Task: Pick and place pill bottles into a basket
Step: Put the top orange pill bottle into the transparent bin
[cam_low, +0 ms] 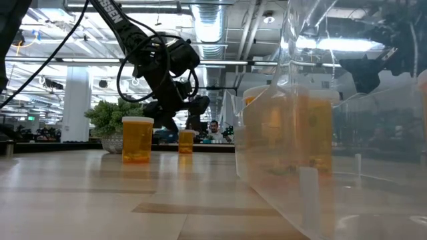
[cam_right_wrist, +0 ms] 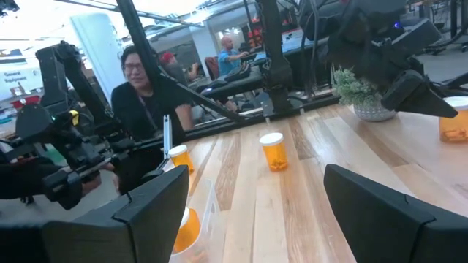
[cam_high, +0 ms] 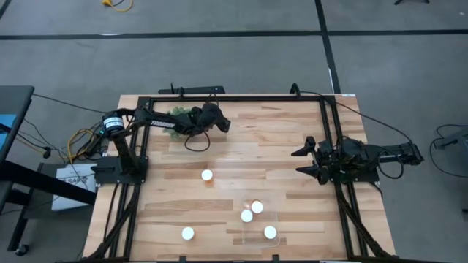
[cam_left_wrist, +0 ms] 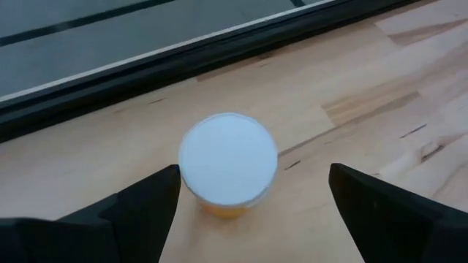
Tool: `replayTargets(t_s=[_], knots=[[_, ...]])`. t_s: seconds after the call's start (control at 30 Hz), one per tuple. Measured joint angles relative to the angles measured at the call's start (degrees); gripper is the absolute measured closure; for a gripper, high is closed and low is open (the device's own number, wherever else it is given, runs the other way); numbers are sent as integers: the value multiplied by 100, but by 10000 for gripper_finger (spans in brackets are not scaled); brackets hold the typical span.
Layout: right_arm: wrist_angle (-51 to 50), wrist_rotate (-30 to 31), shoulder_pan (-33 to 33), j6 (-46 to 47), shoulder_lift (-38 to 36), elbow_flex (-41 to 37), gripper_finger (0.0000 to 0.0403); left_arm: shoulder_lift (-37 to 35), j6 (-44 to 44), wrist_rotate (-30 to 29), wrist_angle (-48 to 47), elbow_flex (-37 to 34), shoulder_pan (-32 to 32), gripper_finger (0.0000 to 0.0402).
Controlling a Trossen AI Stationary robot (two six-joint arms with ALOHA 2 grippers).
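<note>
My left gripper (cam_left_wrist: 254, 174) is open and hovers above an upright orange pill bottle with a white cap (cam_left_wrist: 228, 164) near the table's far edge, one finger on either side of it and clear of it. In the high view the gripper (cam_high: 216, 121) hides this bottle. The bottle also shows in the right wrist view (cam_right_wrist: 456, 121). Two more bottles stand upright on the table, one mid-table (cam_high: 207, 175) and one near the front edge (cam_high: 188, 234). Three white caps (cam_high: 257, 207) show within the clear basket (cam_low: 280, 157). My right gripper (cam_high: 303, 161) is open and empty at the table's right side.
A spiky green plant (cam_high: 178, 117) stands just left of my left gripper. A black metal frame (cam_high: 327, 124) runs along the table's far and side edges. A person (cam_right_wrist: 142, 95) is in the room beyond the table's left side. Bare wood lies mid-table.
</note>
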Motion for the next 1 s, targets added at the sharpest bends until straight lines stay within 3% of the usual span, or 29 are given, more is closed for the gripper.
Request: replayTargets(t_s=[0.33,0.63,1.0], knots=[[0,0,-1,0,0,0,92,897,-110,440,304,15,63,96],[1,1,1,0,1,0,92,706,82,25,706,4,35,111],[0,0,-1,-1,0,0,92,715,81,37,743,-4,74,116]])
